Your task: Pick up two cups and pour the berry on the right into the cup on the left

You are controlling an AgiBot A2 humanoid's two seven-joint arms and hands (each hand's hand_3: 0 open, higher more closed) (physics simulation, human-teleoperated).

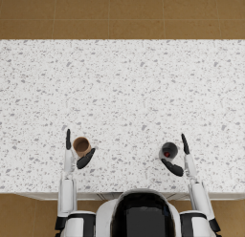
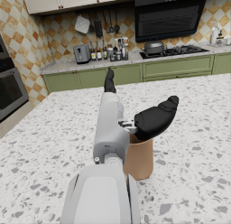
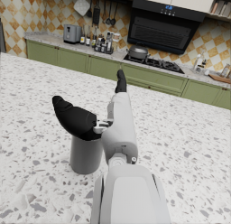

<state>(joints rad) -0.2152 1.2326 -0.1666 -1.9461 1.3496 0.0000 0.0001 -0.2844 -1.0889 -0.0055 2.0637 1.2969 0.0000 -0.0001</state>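
Both hands spread, bracketing but not gripping: left hand [image 1: 76, 152] around brown cup [image 1: 82, 145], right hand [image 1: 178, 159] around dark cup [image 1: 169, 150] holding berry [image 1: 167, 155], well right of brown cup, pre-grasp.

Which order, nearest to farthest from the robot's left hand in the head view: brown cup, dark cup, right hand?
1. brown cup, right beside the left hand, between its fingers.
2. dark cup, across the counter on the right.
3. right hand, just beyond that cup.

A speckled white countertop [image 1: 124, 88] fronts green cabinets [image 2: 135, 74], a toaster [image 2: 81, 53] (silver) and a stove [image 3: 151, 60].
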